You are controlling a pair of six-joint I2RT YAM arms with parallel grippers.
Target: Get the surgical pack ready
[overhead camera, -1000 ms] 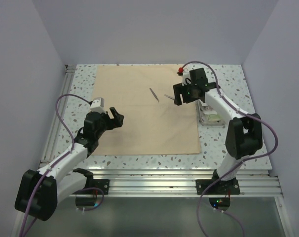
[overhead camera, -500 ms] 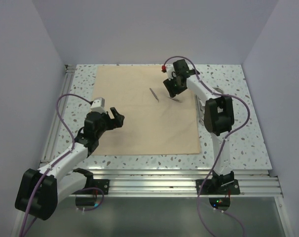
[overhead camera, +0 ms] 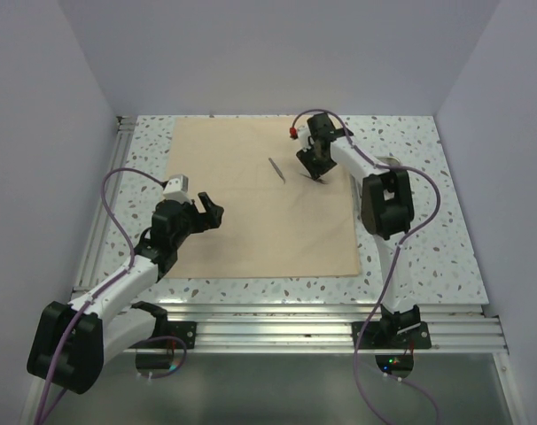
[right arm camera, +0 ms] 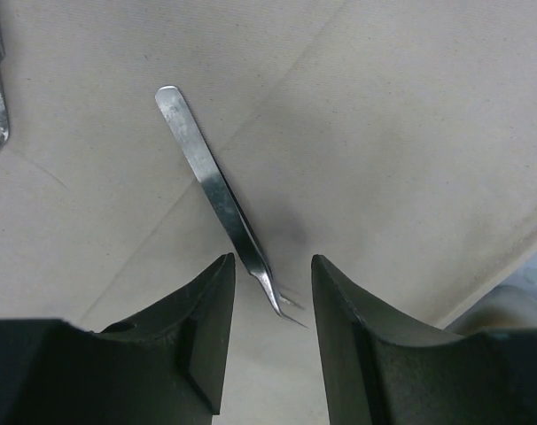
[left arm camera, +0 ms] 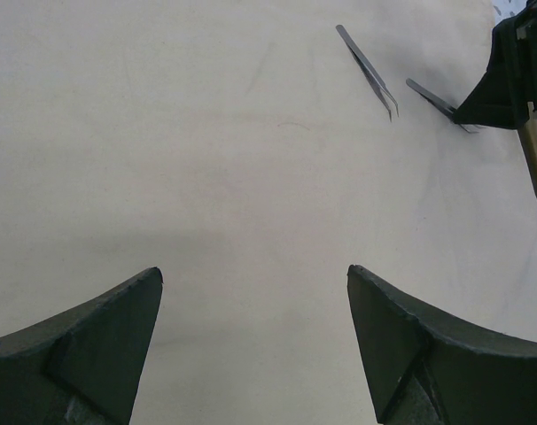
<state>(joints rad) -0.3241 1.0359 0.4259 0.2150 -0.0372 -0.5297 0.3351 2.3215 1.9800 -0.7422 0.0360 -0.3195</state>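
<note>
Overhead, the tan cloth (overhead camera: 251, 221) lies flat on the table (overhead camera: 410, 257), with the second tweezers (overhead camera: 276, 169) bare on its far part. Only the right wrist view shows the right gripper (right arm camera: 273, 266) half open, straddling the bent-tip tweezers (right arm camera: 211, 190) without gripping them. The left gripper (left arm camera: 255, 283) is spread wide and empty above the cloth.

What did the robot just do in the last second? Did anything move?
The right gripper shifted left over the tan cloth and came down, its jaws narrowing around one pair of tweezers, not yet gripped. The left gripper, open, and the other tweezers stayed put.
</note>
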